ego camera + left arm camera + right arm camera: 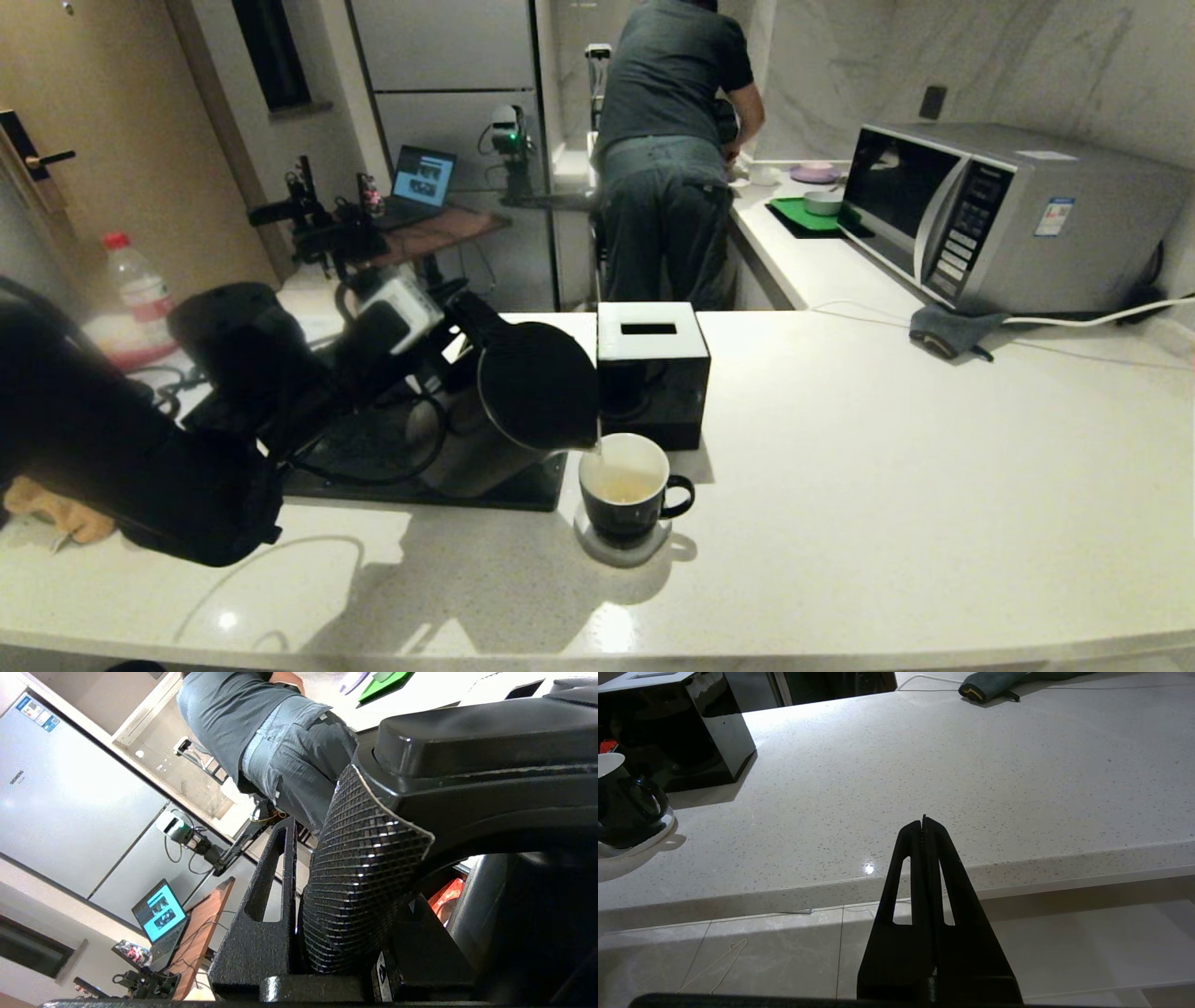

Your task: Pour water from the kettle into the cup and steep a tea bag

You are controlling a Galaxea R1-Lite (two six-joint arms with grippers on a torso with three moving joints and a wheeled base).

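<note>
The matte black kettle hangs tilted over the cup, spout down. A thin pale stream of water falls from it into the cup, where yellowish liquid lies in the white interior. My left gripper is shut on the kettle's textured loop handle. The black cup stands on a round white coaster, ear handle to the right. My right gripper is shut on nothing, well above the counter's height by its front edge, far right of the cup. The tea bag is out of view.
A black cube box with a white slotted top stands right behind the cup. A dark tray lies under the kettle. A red packet shows behind the kettle. Microwave and grey cloth sit at back right; a person stands beyond the counter.
</note>
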